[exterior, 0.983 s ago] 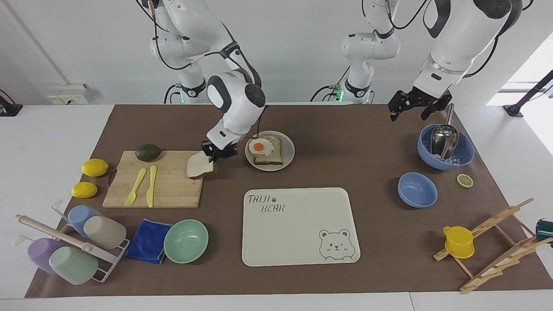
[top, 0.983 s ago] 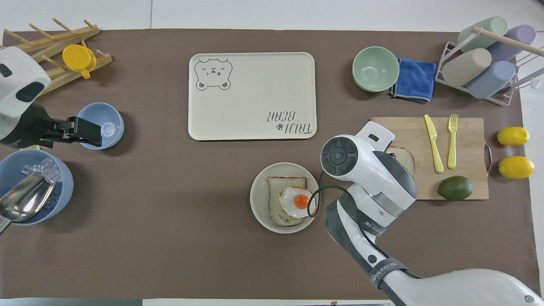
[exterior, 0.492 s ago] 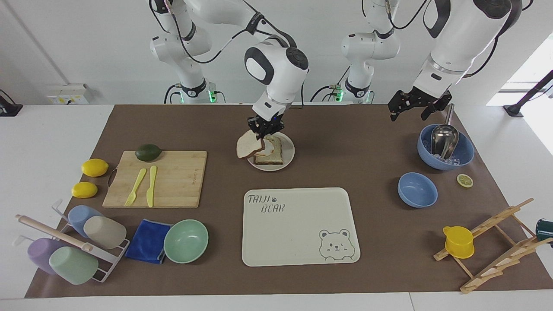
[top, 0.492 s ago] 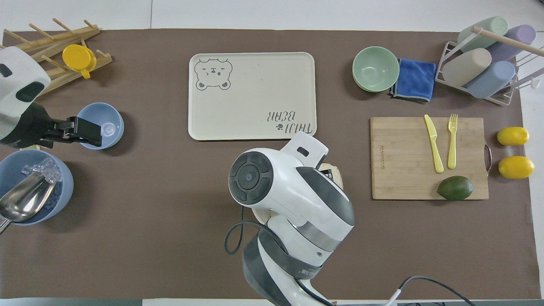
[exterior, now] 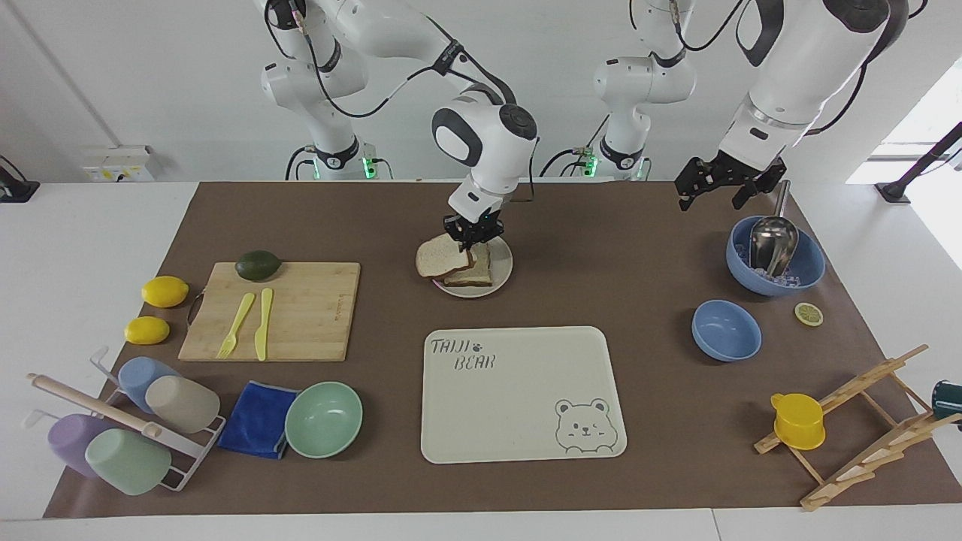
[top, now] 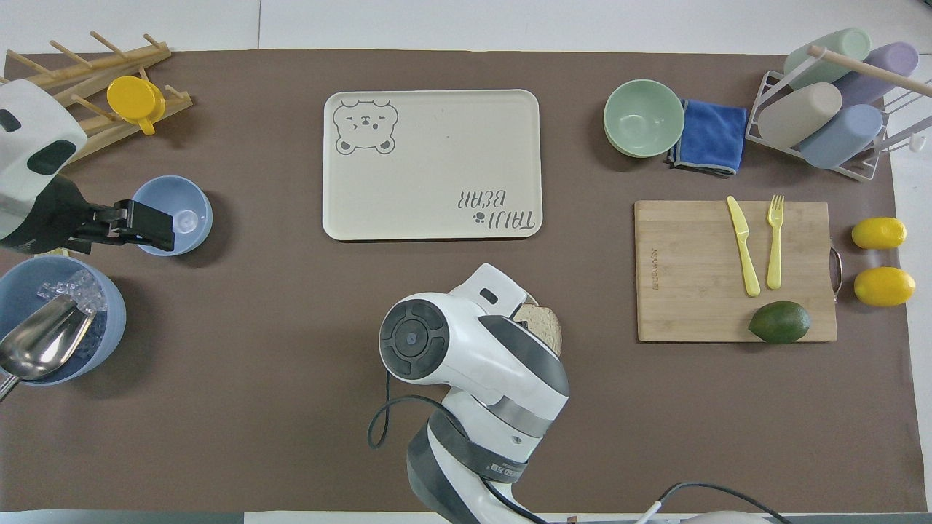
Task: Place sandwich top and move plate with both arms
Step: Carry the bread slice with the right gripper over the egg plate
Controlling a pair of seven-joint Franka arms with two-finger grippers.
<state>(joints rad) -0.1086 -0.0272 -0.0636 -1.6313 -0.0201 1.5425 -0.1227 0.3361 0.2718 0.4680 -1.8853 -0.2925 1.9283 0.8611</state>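
Observation:
My right gripper (exterior: 470,234) is shut on the sandwich top (exterior: 442,260), a light-brown bread slice held tilted over the cutting-board side of the plate (exterior: 502,276). The slice overlaps the lower bread slice (exterior: 475,277) on the plate and hides the egg. I cannot tell if the two slices touch. In the overhead view the right arm covers the plate, and only part of the sandwich top (top: 545,327) shows. My left gripper (exterior: 710,197) is open and empty in the air, over the mat beside the ice bowl (exterior: 808,267); it also shows in the overhead view (top: 145,225).
The bear tray (exterior: 518,391) lies farther from the robots than the plate. A cutting board (exterior: 301,315) with fork, knife and avocado lies toward the right arm's end, with lemons, a mint bowl (exterior: 323,419), a blue cloth and a cup rack. A small blue bowl (exterior: 725,330) and a wooden rack lie toward the left arm's end.
My right gripper lifted the sandwich top off the cutting board, carried it over the plate and lowered it there. The left arm has not moved.

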